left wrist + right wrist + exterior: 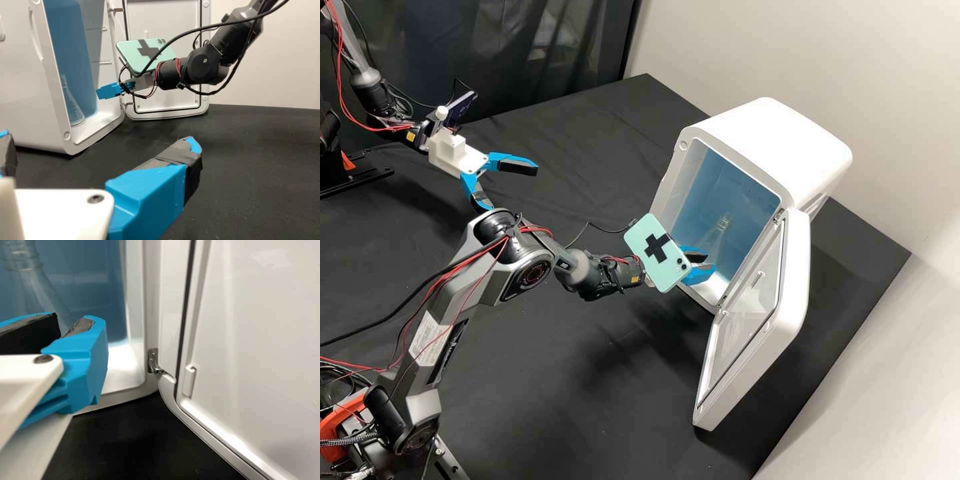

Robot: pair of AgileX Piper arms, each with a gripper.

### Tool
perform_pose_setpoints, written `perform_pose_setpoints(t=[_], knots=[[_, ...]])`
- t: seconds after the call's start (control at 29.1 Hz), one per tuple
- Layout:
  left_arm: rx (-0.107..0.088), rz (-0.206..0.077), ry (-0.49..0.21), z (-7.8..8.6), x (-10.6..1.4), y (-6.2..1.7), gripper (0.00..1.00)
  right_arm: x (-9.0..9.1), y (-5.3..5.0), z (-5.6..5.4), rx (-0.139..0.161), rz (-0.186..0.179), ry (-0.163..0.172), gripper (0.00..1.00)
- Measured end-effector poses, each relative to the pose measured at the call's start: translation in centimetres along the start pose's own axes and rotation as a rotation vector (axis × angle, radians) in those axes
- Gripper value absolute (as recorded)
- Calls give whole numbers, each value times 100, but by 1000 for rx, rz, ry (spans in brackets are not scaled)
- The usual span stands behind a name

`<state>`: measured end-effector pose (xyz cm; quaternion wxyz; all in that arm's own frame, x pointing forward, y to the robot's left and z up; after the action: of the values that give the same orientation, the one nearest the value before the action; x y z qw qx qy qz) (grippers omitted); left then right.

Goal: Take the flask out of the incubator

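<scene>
right wrist view: widen the narrowly parted right end effector (67, 329), go straight ahead to flask (30, 275) standing just beyond inside incubator (135, 300), close on neck, keep off door (250, 340) alongside.

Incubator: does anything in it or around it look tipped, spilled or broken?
Nothing stands out. The flask stands upright on the floor of the incubator, the door stands open, and no spill shows.
</scene>
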<state>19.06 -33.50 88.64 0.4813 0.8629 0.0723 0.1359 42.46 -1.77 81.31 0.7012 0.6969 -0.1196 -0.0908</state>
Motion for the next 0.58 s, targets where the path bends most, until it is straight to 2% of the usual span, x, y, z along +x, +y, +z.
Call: perform_pose_setpoints(t=[0.14,0.24,0.27,0.41,0.52,0.58], knots=[[0,0,2,-4,-1,1,100,-16,-1,-74,3,-1,21,0],[0,0,2,-4,-1,1,100,-4,-47,-231,4,-15,56,0],[0,0,2,-4,-1,1,100,3,-59,-275,0,-23,62,100],[0,0,2,-4,-1,1,100,24,-78,-457,-20,-16,79,100],[0,-2,-7,15,5,-3,100,52,-41,-543,-21,6,61,100],[1,-4,-19,40,12,-8,100,64,-19,-557,-18,12,53,100]])
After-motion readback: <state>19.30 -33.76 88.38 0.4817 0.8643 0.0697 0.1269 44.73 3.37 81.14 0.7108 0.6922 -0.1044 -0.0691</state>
